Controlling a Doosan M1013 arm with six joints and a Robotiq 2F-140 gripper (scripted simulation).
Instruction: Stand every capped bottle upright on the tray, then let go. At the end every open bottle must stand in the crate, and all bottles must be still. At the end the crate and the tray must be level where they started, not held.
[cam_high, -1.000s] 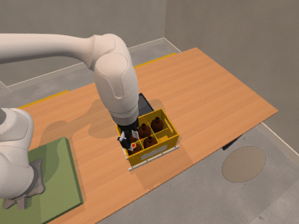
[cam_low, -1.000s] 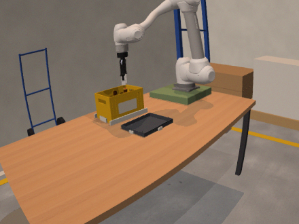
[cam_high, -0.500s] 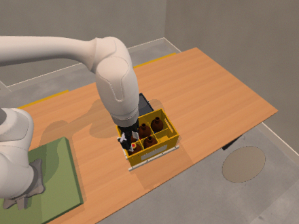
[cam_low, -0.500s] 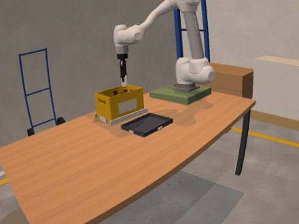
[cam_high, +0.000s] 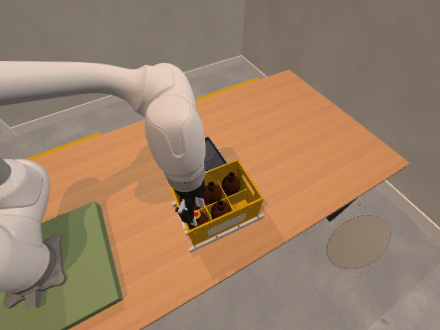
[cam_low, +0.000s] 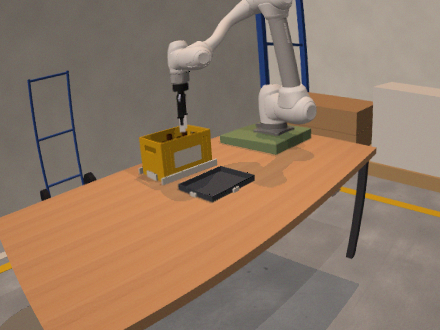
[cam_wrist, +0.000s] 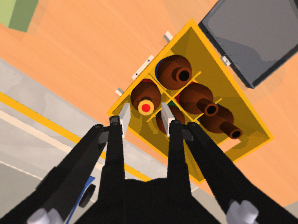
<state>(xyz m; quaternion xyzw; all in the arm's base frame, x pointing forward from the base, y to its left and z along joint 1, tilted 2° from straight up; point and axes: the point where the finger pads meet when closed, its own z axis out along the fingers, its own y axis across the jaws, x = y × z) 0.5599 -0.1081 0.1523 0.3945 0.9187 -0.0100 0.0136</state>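
Observation:
A yellow crate (cam_high: 254, 197) (cam_low: 155, 156) (cam_wrist: 245, 107) stands on the table with several brown bottles upright in its cells. One bottle (cam_high: 199, 216) (cam_wrist: 146, 102) at a corner cell has a red cap. Three others (cam_wrist: 176, 73) (cam_wrist: 204, 100) (cam_wrist: 226, 125) have open necks. One more bottle is partly hidden behind my right finger, so I cannot tell its top. My gripper (cam_high: 187, 210) (cam_low: 183, 130) (cam_wrist: 145, 109) points straight down just above the red-capped bottle, fingers partly open on either side of it and holding nothing. The dark tray (cam_high: 215, 152) (cam_low: 215, 182) (cam_wrist: 250, 30) lies empty right beside the crate.
The arm's green base plate (cam_high: 85, 260) (cam_low: 265, 137) sits at one end of the table. The crate walls and dividers stand close around the bottles. A blue hand truck (cam_low: 52, 135) stands behind the table, and a brown box (cam_low: 340, 117) stands at its far end.

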